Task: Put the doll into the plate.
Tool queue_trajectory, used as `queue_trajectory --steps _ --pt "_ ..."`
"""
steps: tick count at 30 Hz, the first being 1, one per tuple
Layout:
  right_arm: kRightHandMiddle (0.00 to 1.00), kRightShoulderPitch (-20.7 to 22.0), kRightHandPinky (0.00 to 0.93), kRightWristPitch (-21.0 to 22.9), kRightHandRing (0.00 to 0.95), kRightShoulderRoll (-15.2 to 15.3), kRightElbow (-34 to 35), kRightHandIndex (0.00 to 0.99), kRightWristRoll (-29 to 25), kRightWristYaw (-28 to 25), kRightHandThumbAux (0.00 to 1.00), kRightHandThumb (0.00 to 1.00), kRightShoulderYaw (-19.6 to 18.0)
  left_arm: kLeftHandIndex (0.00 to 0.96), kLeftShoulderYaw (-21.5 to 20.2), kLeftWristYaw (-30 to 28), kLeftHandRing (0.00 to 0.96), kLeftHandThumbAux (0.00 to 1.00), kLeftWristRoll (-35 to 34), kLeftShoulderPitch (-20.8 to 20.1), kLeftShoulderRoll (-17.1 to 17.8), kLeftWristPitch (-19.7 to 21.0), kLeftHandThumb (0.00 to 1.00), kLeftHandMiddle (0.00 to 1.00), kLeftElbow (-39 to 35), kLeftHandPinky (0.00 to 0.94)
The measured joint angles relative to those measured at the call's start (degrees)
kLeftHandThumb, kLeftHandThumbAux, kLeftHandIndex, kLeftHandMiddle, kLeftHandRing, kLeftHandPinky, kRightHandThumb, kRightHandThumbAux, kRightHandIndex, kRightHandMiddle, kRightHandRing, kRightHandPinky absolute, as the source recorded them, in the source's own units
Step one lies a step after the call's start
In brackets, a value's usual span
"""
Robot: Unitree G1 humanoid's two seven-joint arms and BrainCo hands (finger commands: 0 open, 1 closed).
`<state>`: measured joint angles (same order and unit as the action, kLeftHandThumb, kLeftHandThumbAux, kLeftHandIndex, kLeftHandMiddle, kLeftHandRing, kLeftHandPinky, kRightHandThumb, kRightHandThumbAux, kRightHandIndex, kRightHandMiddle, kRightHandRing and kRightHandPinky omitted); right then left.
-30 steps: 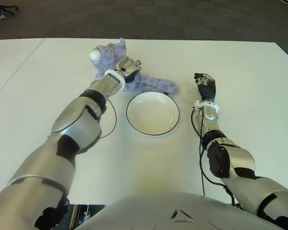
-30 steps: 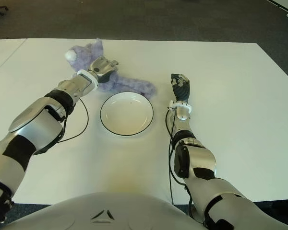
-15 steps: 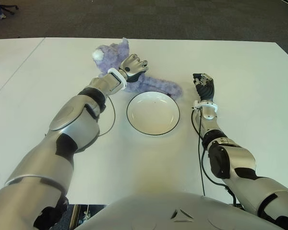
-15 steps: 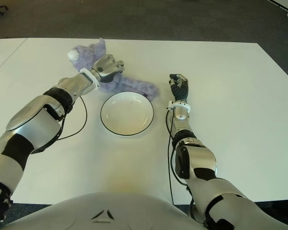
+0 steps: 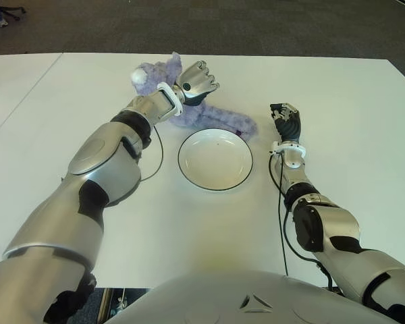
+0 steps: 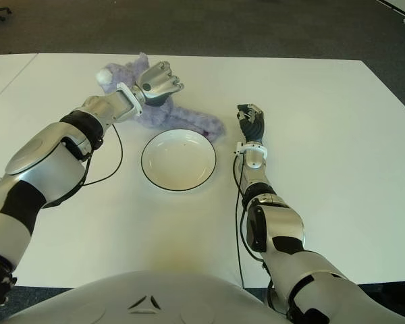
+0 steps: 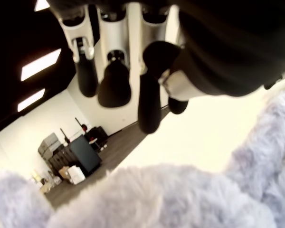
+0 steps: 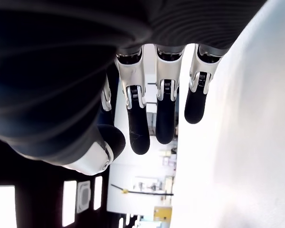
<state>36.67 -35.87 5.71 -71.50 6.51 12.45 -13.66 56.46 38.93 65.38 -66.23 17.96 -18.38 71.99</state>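
A fluffy lilac doll [image 5: 212,119] lies on the white table [image 5: 344,94], just behind the white black-rimmed plate [image 5: 214,160], its head to the left and a long limb reaching right. My left hand [image 5: 197,79] hovers above the doll's middle. In the left wrist view its fingers [image 7: 114,80] hang loosely curved with nothing between them, and the doll's fur [image 7: 180,194] shows beneath. My right hand [image 5: 287,119] shows to the right of the plate; its fingers [image 8: 164,114] are relaxed and hold nothing. The plate has nothing in it.
A black cable [image 5: 159,156] curves over the table between my left forearm and the plate. A second white tabletop [image 5: 13,88] adjoins on the left. Dark floor [image 5: 256,27] lies beyond the table's far edge.
My left hand has lifted off the doll and moved up and to the right, turning its palm downward. The doll has stayed on the table. The right hand has barely moved.
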Motion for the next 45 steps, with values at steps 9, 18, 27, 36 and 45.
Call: queue_trajectory --steps 9,18,27,36,45 --pt "0.336 0.02 0.267 0.0 0.291 -0.03 0.0 0.42 -0.01 -0.06 0.725 0.717 0.05 0.071 -0.38 0.42 0.376 0.408 -0.9 -0.15 0.72 -3.35 0.581 0.318 0.19 0.344" --pt "0.275 0.02 0.105 0.09 0.196 0.02 0.0 0.41 0.3 0.18 0.729 0.709 0.64 0.0 -0.02 -4.76 0.025 0.341 -0.76 -0.11 4.96 -5.32 0.453 0.003 0.72 0.015" --pt "0.048 0.7 0.0 3.09 0.013 0.75 -0.06 0.032 5.87 3.26 0.658 0.104 6.38 0.0 -0.07 -10.8 0.0 0.284 -0.82 -0.1 10.39 -8.25 0.417 0.0 0.03 0.0" --pt "0.0 5.57 0.0 11.15 0.0 -0.73 -1.07 0.0 14.41 1.97 0.392 0.072 17.84 0.0 -1.5 -13.07 0.0 0.274 -1.55 0.51 12.05 -8.61 0.435 0.0 -0.13 0.0" --pt "0.0 10.03 0.001 12.76 0.0 2.46 -1.4 0.0 26.68 -2.17 0.332 0.143 33.38 0.0 -2.43 -19.85 0.0 0.221 -3.18 0.96 11.56 -7.65 0.446 0.0 0.02 0.0"
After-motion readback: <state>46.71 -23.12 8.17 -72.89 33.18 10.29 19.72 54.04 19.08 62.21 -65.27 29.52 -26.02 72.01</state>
